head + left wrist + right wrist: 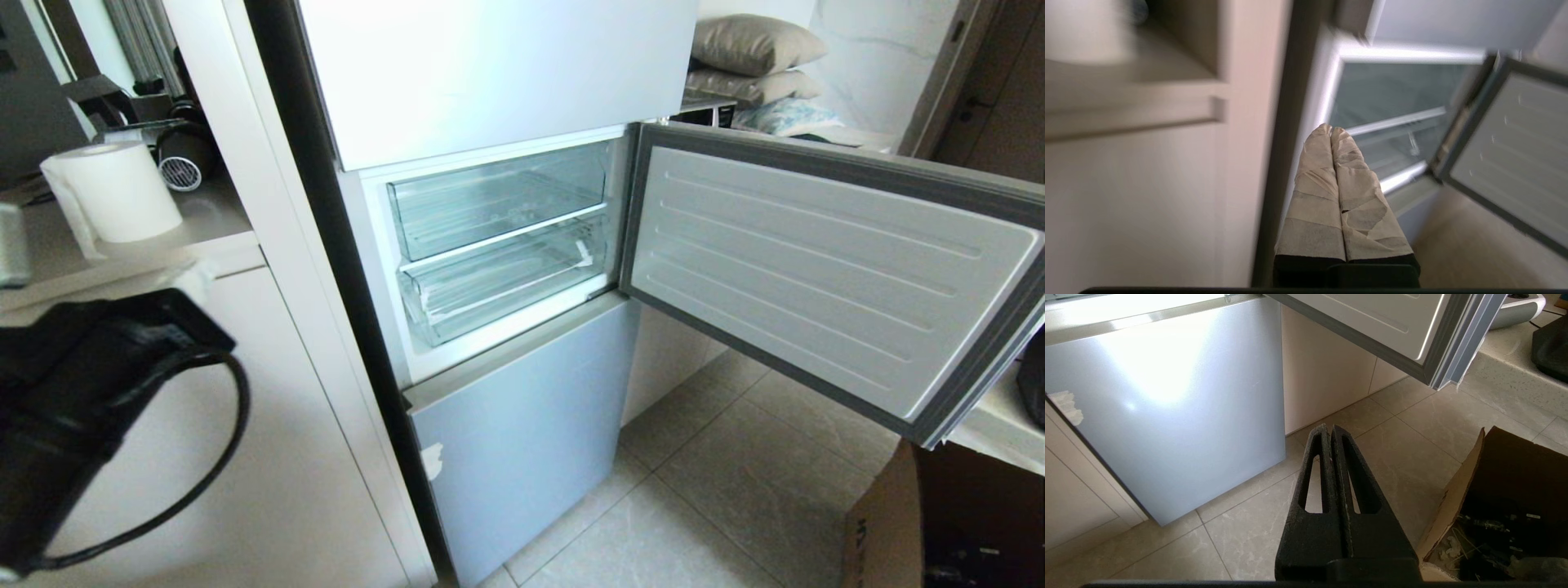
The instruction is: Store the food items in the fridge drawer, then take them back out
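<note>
The fridge's middle compartment stands open, and the fridge drawer (498,286) is the lower of two clear trays, pushed in, with a whitish scuff at its front right corner. No food items show in any view. My left arm (82,400) is raised at the left, in front of the white cabinet. In the left wrist view my left gripper (1331,130), wrapped in beige tape, is shut on nothing and points toward the fridge's left edge, with the drawer (1392,153) beyond it. My right gripper (1329,428) is shut and empty, hanging low over the floor tiles.
The open compartment door (824,269) swings out to the right. A clear flat-fronted bin (498,196) sits above the drawer and a pale blue lower door (522,425) below. A paper roll (114,192) stands on the left shelf. A cardboard box (890,531) sits on the floor at right.
</note>
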Robot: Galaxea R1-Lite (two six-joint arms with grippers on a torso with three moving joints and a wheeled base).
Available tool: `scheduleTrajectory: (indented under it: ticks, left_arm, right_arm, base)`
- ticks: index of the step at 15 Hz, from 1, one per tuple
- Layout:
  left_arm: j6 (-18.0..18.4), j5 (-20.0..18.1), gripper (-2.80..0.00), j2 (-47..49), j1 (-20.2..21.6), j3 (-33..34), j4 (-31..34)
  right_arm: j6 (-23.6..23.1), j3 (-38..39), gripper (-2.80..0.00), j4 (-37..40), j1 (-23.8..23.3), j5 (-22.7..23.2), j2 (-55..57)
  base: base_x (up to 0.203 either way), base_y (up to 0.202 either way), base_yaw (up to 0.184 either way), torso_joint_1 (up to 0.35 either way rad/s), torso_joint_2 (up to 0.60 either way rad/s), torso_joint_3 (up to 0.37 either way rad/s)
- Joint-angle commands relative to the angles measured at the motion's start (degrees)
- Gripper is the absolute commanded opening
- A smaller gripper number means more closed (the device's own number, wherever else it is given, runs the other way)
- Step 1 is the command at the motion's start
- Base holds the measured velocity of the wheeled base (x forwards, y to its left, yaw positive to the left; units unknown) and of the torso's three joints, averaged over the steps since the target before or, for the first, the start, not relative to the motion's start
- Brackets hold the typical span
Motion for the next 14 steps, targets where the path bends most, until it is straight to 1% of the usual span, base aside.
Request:
scheduleTrajectory:
  ticks: [1,3,5,6,7,8,9,10,11,12,13,14]
  left_arm:
    - [0.06,0.24,-2.80,-20.16,2.86,4.23,7.00]
    - [0.24,0.23,-2.80,-33.76,4.03,6.52,20.02]
    - [0.72,-0.55,-2.80,-47.28,4.79,9.00,37.58]
    - [1.34,-2.33,-2.80,-52.22,5.08,11.80,46.41]
    - [2.43,-5.08,-2.80,-55.26,5.31,16.76,51.17]
    - [3.40,-8.97,-2.80,-56.35,5.47,20.20,55.23]
    - [4.25,-12.32,-2.80,-56.36,5.63,21.67,60.82]
    - [4.87,-13.21,-2.80,-56.34,5.99,20.57,67.18]
    - [5.24,-12.39,-2.80,-56.35,6.29,18.16,72.67]
    - [5.17,-10.27,-2.80,-56.34,6.50,17.30,74.38]
    - [4.97,-8.05,-2.80,-56.30,7.55,17.47,73.26]
    - [4.95,-7.56,-2.80,-56.29,10.02,17.51,73.04]
  right_arm:
    - [-0.03,-0.01,-2.80,-0.05,0.02,-0.01,0.07]
    - [-0.03,-0.01,-2.80,-0.05,0.02,0.02,0.07]
    - [-0.04,-0.01,-2.80,-0.05,0.02,-0.07,0.07]
    - [-0.03,-0.01,-2.80,-0.05,0.02,0.02,0.07]
    - [-0.03,0.03,-2.80,-0.05,0.02,0.02,0.07]
    - [-0.29,0.08,-2.80,-0.05,0.02,0.02,0.07]
    - [-0.29,0.08,-2.80,-0.05,0.02,0.02,0.07]
    - [-0.12,0.08,-2.80,-0.05,0.02,0.02,0.07]
    - [-0.12,0.08,-2.80,-0.05,0.02,0.02,0.07]
    - [-0.12,-0.01,-2.80,-0.05,0.02,0.02,0.06]
    - [-0.12,0.08,-2.80,-0.05,0.02,0.02,0.07]
    - [-0.12,0.07,-2.80,-0.05,0.02,0.02,0.07]
  base:
    - [0.000,0.000,0.000,0.000,0.00,0.000]
    - [0.000,0.000,0.000,0.000,0.00,0.000]
    - [0.000,0.000,0.000,0.000,0.00,0.000]
    - [0.000,0.000,0.000,0.000,0.00,0.000]
    - [0.000,0.000,0.000,0.000,0.00,0.000]
    - [0.000,0.000,0.000,0.000,0.00,0.000]
    - [0.000,0.000,0.000,0.000,0.00,0.000]
    - [0.000,0.000,0.000,0.000,0.00,0.000]
    - [0.000,0.000,0.000,0.000,0.00,0.000]
    - [0.000,0.000,0.000,0.000,0.00,0.000]
    - [0.000,0.000,0.000,0.000,0.00,0.000]
    - [0.000,0.000,0.000,0.000,0.00,0.000]
